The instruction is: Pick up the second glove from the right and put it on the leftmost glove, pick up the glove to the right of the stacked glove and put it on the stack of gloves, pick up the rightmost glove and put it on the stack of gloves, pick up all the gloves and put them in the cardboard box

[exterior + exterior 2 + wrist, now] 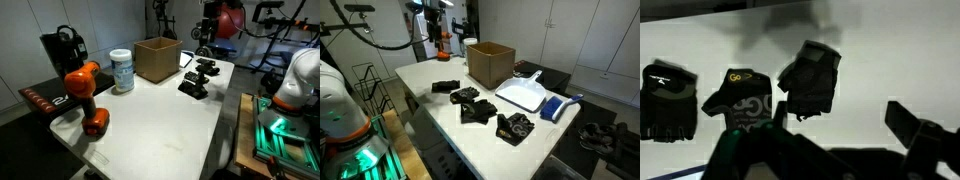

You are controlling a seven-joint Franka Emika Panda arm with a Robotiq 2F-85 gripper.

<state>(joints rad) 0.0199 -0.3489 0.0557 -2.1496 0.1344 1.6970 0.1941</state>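
Note:
Several black gloves lie apart in a row on the white table: one, one, one and one. None is stacked. In an exterior view they show as a dark cluster at the table's far side. The wrist view shows three of them from above. My gripper is open and empty, high above the table, beside the glove at the right of that view. The cardboard box stands open on the table.
A white canister with blue label, an orange drill and a black machine stand near the box. A white dustpan and blue brush lie behind the gloves. The robot's white base is beside the table.

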